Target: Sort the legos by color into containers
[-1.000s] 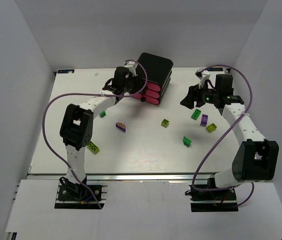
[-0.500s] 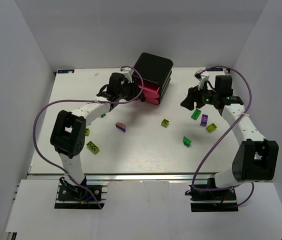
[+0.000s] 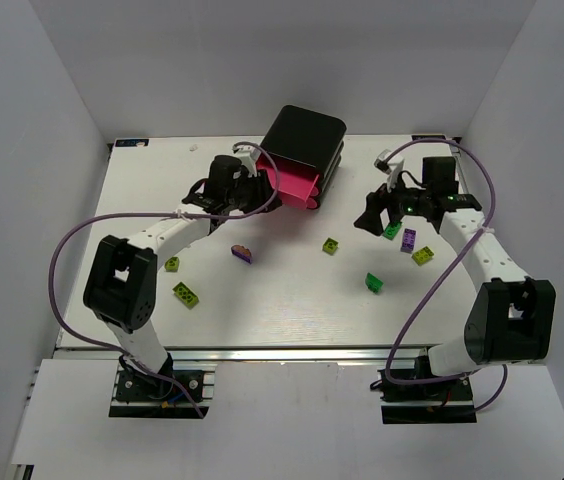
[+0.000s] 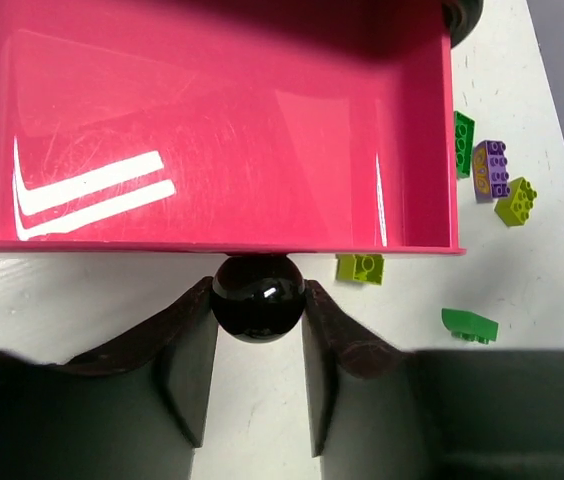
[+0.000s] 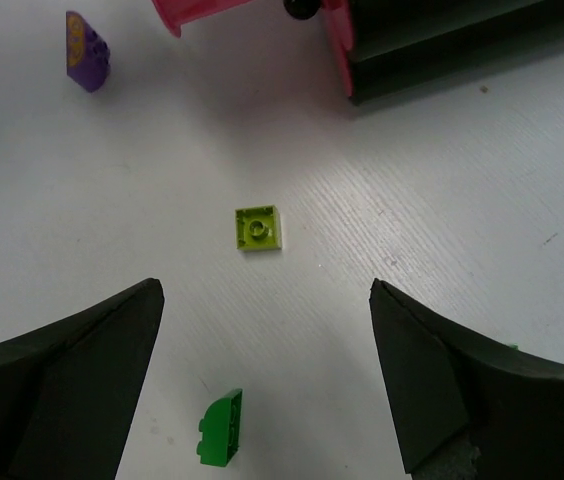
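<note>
The black box (image 3: 309, 138) holds the pink drawers. One drawer (image 3: 294, 184) is pulled out, and its pink inside (image 4: 212, 120) is empty. My left gripper (image 3: 264, 197) (image 4: 258, 322) is opening around that drawer's black knob (image 4: 258, 295). My right gripper (image 3: 374, 217) (image 5: 264, 292) is open and empty, above a yellow-green lego (image 5: 259, 228) (image 3: 331, 246) and a green lego (image 5: 220, 428) (image 3: 373, 283). A green lego (image 3: 392, 229), a purple lego (image 3: 408, 239) and a yellow-green lego (image 3: 422, 256) lie close together to the right.
A purple lego (image 3: 242, 253) (image 5: 87, 50) lies left of centre. Two yellow-green legos (image 3: 186, 294) (image 3: 172, 264) lie near the left arm. The box's corner (image 5: 462, 40) is at the top right of the right wrist view. White walls enclose the table.
My left gripper has drawn the pink drawer out of the box, toward the left. My right gripper has moved a little left and nearer, staying open.
</note>
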`<state>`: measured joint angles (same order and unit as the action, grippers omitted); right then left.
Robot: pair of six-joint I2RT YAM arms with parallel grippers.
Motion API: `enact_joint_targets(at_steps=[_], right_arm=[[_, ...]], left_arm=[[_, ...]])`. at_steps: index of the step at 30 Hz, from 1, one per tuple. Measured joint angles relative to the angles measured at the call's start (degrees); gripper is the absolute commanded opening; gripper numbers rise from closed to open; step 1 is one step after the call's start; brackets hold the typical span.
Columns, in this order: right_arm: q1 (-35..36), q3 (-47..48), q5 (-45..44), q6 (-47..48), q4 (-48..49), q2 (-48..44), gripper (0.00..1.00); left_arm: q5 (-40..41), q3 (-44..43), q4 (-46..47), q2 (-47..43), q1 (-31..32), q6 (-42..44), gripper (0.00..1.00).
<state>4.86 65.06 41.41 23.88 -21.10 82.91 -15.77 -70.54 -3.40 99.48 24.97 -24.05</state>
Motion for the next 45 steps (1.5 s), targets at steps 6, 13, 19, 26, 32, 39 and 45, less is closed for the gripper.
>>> enact_joint_targets(at_steps=[6, 13, 19, 26, 32, 39, 45], right_arm=[[4.31, -0.37, -0.61, 6.32, -3.50, 1.86, 0.89], [11.85, -2.19, -8.83, 6.43, -1.86, 8.63, 0.89], [15.69, -2.29, -17.77, 4.26, 2.32, 15.98, 0.89], [17.79, -1.36, -24.76, 3.41, 5.90, 22.05, 0.86], [19.39, -0.28, -26.97, 3.17, 8.87, 23.47, 0.69], [20.24, -0.46, -27.52, 2.64, 9.92, 23.74, 0.32], [19.93, -4.35, -26.80, 2.82, 8.52, 19.21, 0.00]], left_arm=[[0.26, 0.44, -1.07, -1.22, -0.46, -1.46, 0.87], [1.57, 1.70, -3.17, -4.44, -0.79, -2.38, 0.91], [6.95, 9.35, -5.42, -17.20, -1.01, -4.00, 0.95], [20.44, 15.47, -15.02, -30.99, -1.07, -11.65, 0.84], [31.47, 21.68, -28.33, -41.24, -1.60, -24.39, 0.61], [38.71, 28.22, -41.38, -49.53, -1.68, -38.64, 0.84], [40.74, 30.71, -46.62, -50.58, -2.03, -44.98, 0.94]])
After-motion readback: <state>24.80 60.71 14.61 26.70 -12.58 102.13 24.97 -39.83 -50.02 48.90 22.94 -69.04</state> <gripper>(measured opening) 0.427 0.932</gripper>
